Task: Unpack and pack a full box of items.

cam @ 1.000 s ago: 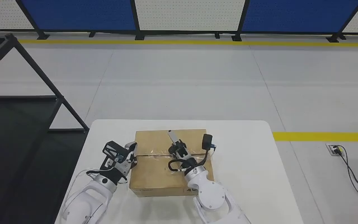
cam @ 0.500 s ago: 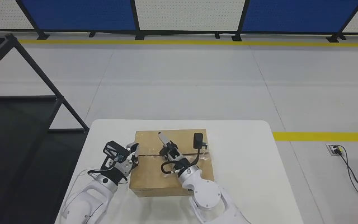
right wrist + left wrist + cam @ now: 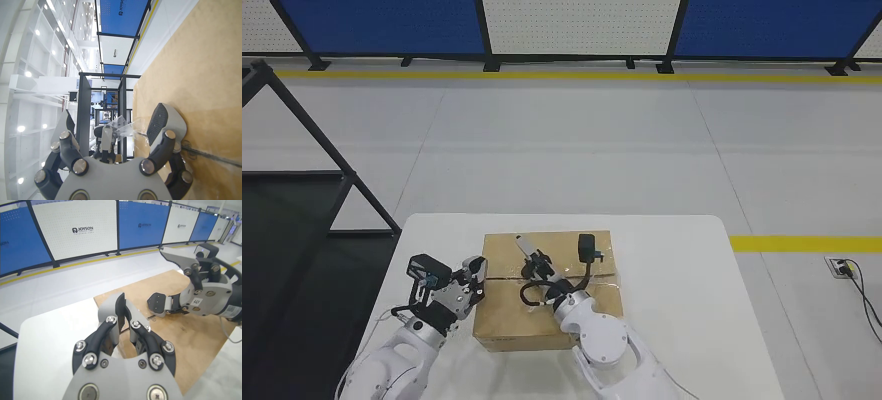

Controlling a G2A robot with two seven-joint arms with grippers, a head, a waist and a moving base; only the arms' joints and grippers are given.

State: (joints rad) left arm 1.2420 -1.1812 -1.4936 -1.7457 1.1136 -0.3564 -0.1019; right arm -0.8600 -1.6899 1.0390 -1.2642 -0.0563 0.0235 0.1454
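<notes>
Right claw (image 3: 113,117) farther along cardboard box (image 3: 510,318)

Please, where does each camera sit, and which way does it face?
Top view: above the arms, looking down at table, box, left gripper and right gripper.
Left wrist view: behind the left gripper, facing across the box top toward the open right gripper.
Right wrist view: behind the right gripper, facing along the box toward the left gripper pinching clear tape.
All share the box.
</notes>
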